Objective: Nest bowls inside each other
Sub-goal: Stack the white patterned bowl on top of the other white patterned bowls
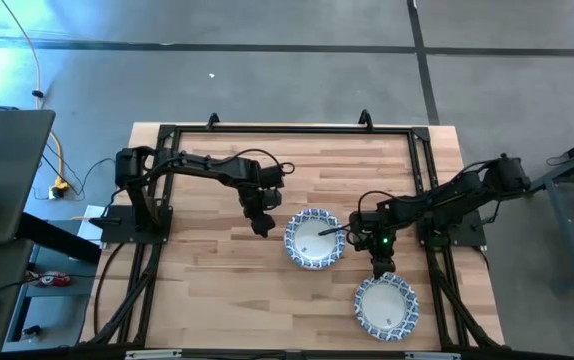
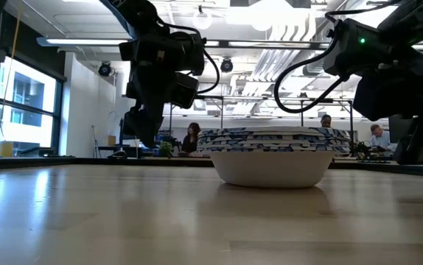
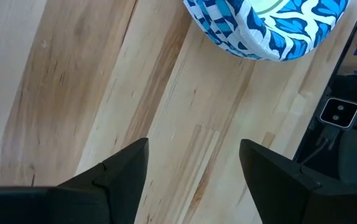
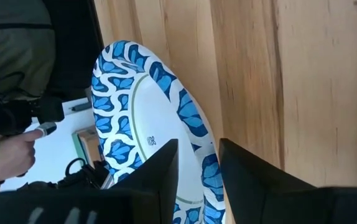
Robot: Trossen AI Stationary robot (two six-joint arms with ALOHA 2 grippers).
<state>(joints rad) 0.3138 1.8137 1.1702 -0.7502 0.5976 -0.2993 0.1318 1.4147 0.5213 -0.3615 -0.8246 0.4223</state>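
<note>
A nested stack of blue-and-white rimmed bowls (image 1: 316,238) stands on its base at mid-table; the low view shows several stacked rims (image 2: 270,137). A single bowl (image 1: 387,305) lies near the table's near right corner. My left gripper (image 1: 262,224) is open and hangs over bare wood just left of the stack, whose rim shows ahead of its fingers (image 3: 272,31). My right gripper (image 1: 380,263) is at the single bowl's far rim, part open around it. My right gripper has the single bowl's far rim (image 4: 198,152) between its two fingers, one finger (image 4: 160,171) on the white inside and one (image 4: 247,171) outside. The fingers come from above at a slant, towards the near edge. Whether the bowl is lifted off the table I cannot tell.
The black frame rails (image 1: 422,170) run along the table's far and side edges. Bare wood (image 1: 217,290) lies left of and in front of the stack. A person's hand (image 4: 7,152) shows beyond the table's near edge, past the single bowl.
</note>
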